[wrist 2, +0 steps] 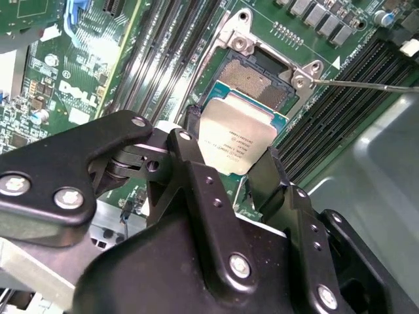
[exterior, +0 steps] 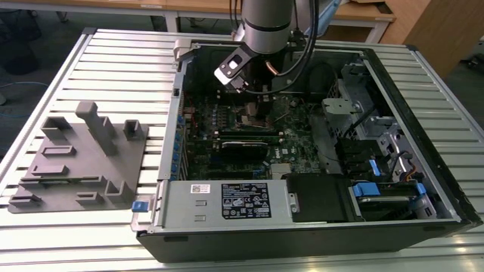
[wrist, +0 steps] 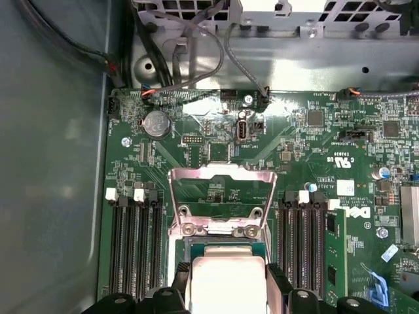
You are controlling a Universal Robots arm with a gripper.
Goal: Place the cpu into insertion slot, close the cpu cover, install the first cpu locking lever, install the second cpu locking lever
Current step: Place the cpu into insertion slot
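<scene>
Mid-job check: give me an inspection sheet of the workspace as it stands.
Surface: slatted metal table bearing open computer case.
Job's things: cpu held over insertion slot, pin field partly exposed; cpu cover raised open.
Clutter: grey fixture block on the exterior view's left of the case.
Grippers: gripper shut on the cpu.
Cables: black cables hang along the arm.
Surroundings: wooden desks behind.
</scene>
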